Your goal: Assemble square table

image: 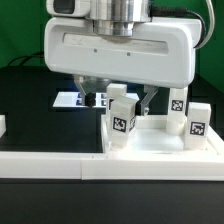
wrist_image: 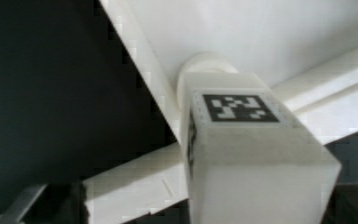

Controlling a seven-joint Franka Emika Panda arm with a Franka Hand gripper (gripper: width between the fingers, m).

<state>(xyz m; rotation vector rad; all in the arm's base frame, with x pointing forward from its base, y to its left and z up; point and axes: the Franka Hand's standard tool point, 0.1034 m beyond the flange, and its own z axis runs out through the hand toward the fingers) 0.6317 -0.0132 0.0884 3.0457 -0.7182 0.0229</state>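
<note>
A: Looking at the exterior view, where does the gripper (image: 120, 98) stand?

B: It hangs low over the square table (image: 160, 140), its jaws spread wide apart, clamped on nothing. A white leg (image: 122, 118) stands upright right below and between the fingers (image: 148, 100).

A: Any writing?

B: None readable. Each leg carries only a black-and-white square tag. Two more legs (image: 178, 108) stand beyond the gripper toward the exterior view's right, one at (image: 197, 122).

A: And the wrist view?

B: The leg (wrist_image: 247, 150) fills it, tag facing the camera, the slab (wrist_image: 194, 50) behind. The marker board (image: 75, 100) lies behind the gripper.
</note>
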